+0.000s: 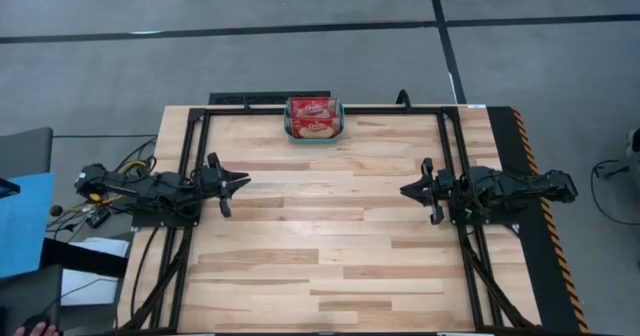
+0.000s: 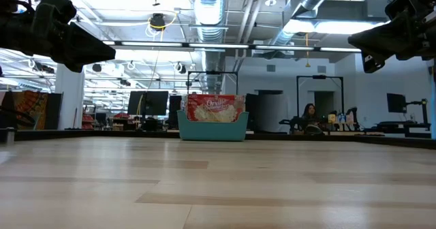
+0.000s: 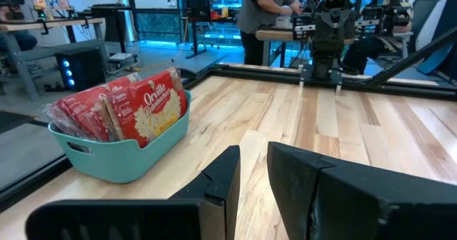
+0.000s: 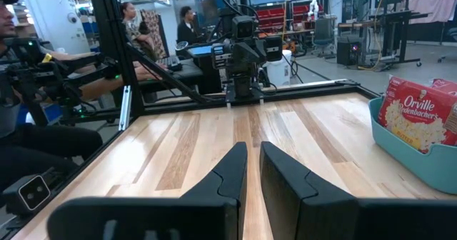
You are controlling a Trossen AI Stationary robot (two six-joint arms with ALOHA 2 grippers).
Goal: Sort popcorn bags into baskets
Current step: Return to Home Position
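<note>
the sorting looked finished, as far as could be seen: the popcorn bags (image 1: 312,109) all stood on edge, packed together inside the teal basket (image 1: 313,138) at the middle of the bench's far edge, and no packet lay loose anywhere on the bench (image 1: 320,256). how many bags were in the stack could not be counted, since the front ones hid the rest. what seemed left was only for the arms to settle at rest. the left gripper (image 1: 240,183) hung above the bench's left side and the right gripper (image 1: 408,189) above its right side, facing one another across the bare middle, both raised off the wood in the low view. the left wrist view showed its fingers (image 3: 223,186) drawn close with just a thin slit between, pinching nothing; the right gripper's fingers (image 4: 230,170) were likewise all but pressed together and empty. the basket sat well apart from both grippers, farther back and between them, off to the side of each gripper's line of aim, so neither one was placed to reach for it, nor, by my judgement, had any cause to
</note>
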